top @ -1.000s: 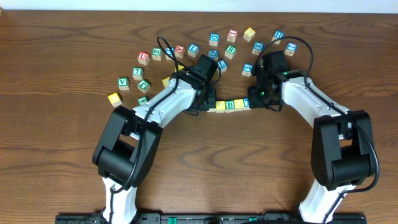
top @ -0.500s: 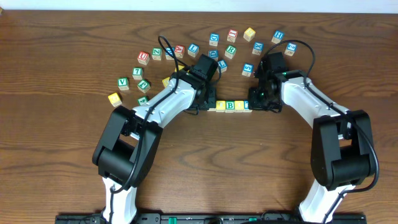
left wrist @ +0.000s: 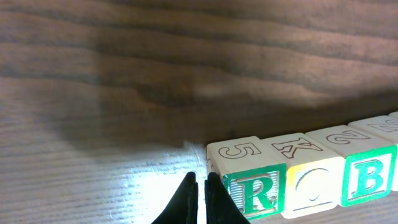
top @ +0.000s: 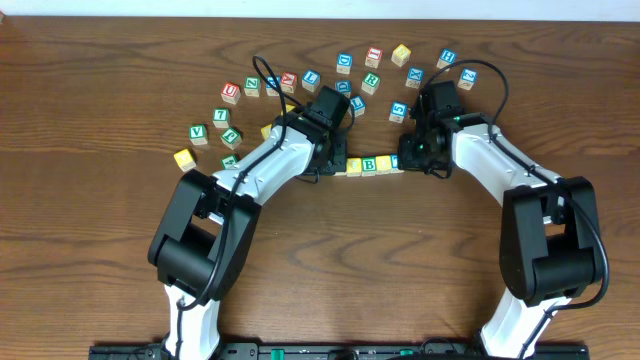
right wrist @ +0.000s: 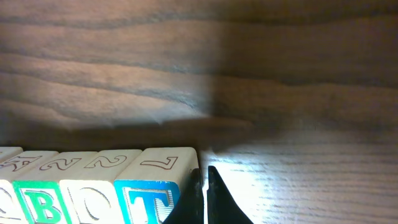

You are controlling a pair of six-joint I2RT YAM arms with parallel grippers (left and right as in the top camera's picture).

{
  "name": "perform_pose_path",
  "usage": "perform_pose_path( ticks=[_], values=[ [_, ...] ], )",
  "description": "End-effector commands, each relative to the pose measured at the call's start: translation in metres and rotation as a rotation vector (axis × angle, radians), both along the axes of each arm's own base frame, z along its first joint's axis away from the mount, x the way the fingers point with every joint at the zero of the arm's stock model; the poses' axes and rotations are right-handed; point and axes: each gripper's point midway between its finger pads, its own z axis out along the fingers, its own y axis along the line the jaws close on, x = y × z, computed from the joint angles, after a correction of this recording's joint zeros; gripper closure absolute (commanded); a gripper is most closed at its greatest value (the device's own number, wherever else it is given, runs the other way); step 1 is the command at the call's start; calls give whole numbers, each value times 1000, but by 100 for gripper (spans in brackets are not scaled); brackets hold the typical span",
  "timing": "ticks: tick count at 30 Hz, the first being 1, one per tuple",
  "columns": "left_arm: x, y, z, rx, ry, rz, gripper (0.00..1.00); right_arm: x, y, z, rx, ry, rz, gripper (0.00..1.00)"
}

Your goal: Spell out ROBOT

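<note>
1. The row of cubes (top: 370, 165) lies on the table (top: 90, 230) between the arms, reading R cube (left wrist: 252, 186), first O cube (left wrist: 311, 183), B cube (left wrist: 368, 177), second O cube (right wrist: 93, 196), T cube (right wrist: 152, 186).
2. The left tool (left wrist: 200, 190) is clenched and empty, just beside the R cube's outer end.
3. The right tool (right wrist: 203, 186) is clenched and empty, just beside the T cube's outer end.
4. Spare cubes (top: 345, 65) form an arc behind the row.

The dark wooden table (top: 90, 250) carries a row of letter cubes (top: 355, 166) including a green B cube (top: 369, 165). Loose letter cubes (top: 312, 76) arc behind the B, and a plain yellow cube (top: 183, 158) lies far to its left.
</note>
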Motion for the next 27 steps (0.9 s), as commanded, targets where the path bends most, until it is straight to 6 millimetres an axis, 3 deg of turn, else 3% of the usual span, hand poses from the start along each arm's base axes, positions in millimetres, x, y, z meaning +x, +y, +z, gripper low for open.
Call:
perform_pose_path(
  ticks=[1,16,27],
  values=[
    [-2,-10,0,-35,0,-26,93,-5,26,0,69,12,21,99],
    [7,-14,4,-52,-37,-24,92,8,31,4,84,-42,15,99],
    [11,-14,5,-53,-53,-19,93,9,37,-4,115,-30,12,99]
  ],
)
